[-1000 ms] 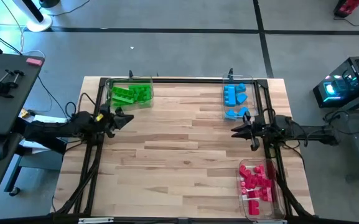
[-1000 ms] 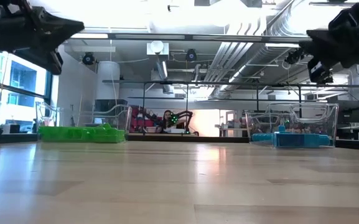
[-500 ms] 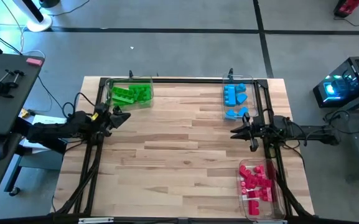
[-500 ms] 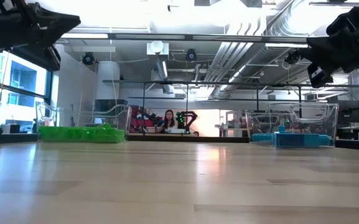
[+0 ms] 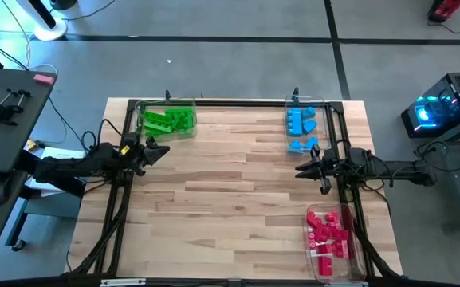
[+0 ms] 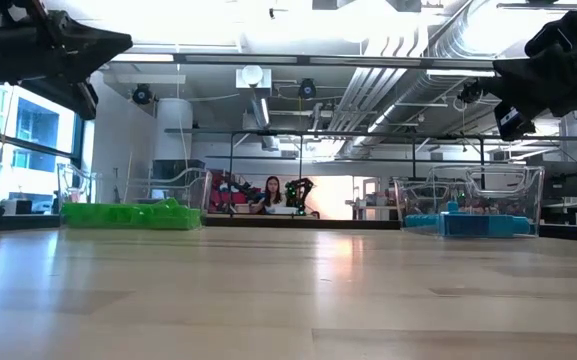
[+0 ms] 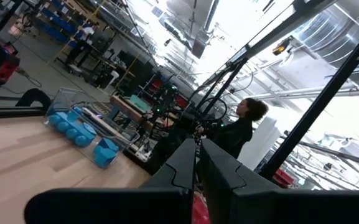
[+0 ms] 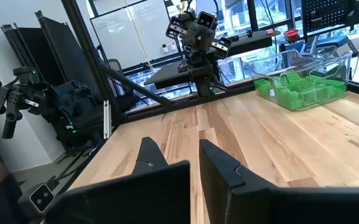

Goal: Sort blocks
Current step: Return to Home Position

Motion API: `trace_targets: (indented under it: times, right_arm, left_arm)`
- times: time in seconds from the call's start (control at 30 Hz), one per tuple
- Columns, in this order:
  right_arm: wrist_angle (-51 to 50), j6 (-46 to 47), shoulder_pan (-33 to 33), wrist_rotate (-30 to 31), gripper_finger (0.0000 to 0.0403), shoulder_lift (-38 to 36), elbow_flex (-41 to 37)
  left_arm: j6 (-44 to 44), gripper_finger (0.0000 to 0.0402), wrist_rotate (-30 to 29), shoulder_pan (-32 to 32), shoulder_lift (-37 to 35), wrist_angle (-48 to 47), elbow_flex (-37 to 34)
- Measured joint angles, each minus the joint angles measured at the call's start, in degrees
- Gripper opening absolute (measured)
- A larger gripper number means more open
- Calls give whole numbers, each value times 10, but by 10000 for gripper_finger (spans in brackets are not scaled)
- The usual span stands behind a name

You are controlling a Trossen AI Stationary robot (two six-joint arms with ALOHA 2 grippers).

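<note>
The worktop (image 5: 237, 183) was pale wood laid in long planks with a smooth, faintly glossy face. All the blocks lay sorted by colour in three clear, thin-walled plastic trays. The green blocks (image 5: 168, 119), chunky and glossy, filled the tray (image 5: 191, 132) at the far left corner. The light blue blocks (image 5: 300, 121), some squared and some rounded, lay in a narrower tray (image 5: 288, 139) at the far right corner. The red-pink blocks (image 5: 329, 231) were heaped in a long tray (image 5: 333, 269) on the near right edge. No block lay loose on the bare wood.

The left gripper (image 5: 159, 150) hung above the worktop's left edge, just on the near side of the green tray, and pointed toward the middle. In its wrist view the two dark, wedge-shaped fingers (image 7: 182, 163) were pressed together with only a hairline seam between them, and they gripped nothing.

The right gripper (image 5: 300, 170) hung above the right side, between the blue tray and the red-pink tray, and pointed toward the middle. Its matte black fingers (image 8: 149, 154) stood parted with a plain gap between them, and they were empty and touched nothing.

The low view showed both grippers well clear of the wood. A person (image 6: 270, 192) sat in the room beyond the worktop.
</note>
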Motion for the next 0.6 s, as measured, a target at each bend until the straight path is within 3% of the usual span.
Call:
trace_targets:
  times: [0.6]
  right_arm:
    - [-1, 0, 0, 0, 0, 0, 0]
  left_arm:
    - [0, 12, 0, 0, 0, 0, 0]
